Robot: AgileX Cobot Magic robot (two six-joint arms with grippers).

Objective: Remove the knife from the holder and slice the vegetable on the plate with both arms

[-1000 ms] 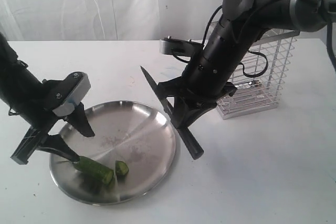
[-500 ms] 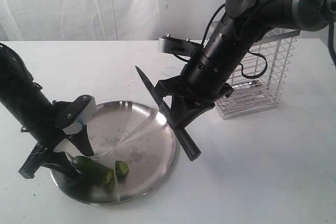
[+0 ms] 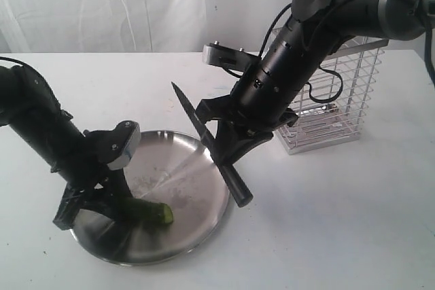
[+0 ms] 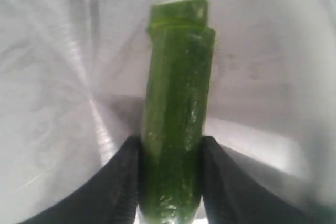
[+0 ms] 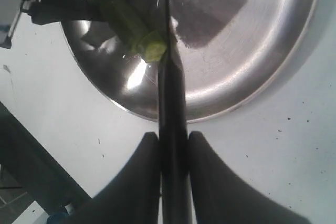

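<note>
A green vegetable (image 3: pixel 146 210) lies on the steel plate (image 3: pixel 194 168), with a short cut piece (image 4: pixel 181 8) resting against its far end. My left gripper (image 3: pixel 114 207) is down in the plate and shut on the vegetable (image 4: pixel 178 103), a black finger (image 4: pixel 118 182) pressed to each side. My right gripper (image 3: pixel 228 155) is shut on the handle of the black knife (image 3: pixel 207 142). The knife hangs tilted in the air over the plate's right rim, point up and to the left. The right wrist view shows the knife (image 5: pixel 169 93) running toward the vegetable's cut end (image 5: pixel 152 51). The wire holder (image 3: pixel 336 100) stands behind the right arm.
The plate (image 5: pixel 252 51) sits near the front left of a white table (image 3: pixel 340 222). The right arm crosses in front of the holder. A white backdrop hangs behind the table.
My left gripper has come down and rightward into the plate and closed round the vegetable, pushing it right against the cut piece. The right gripper with the knife has drifted slightly left.
</note>
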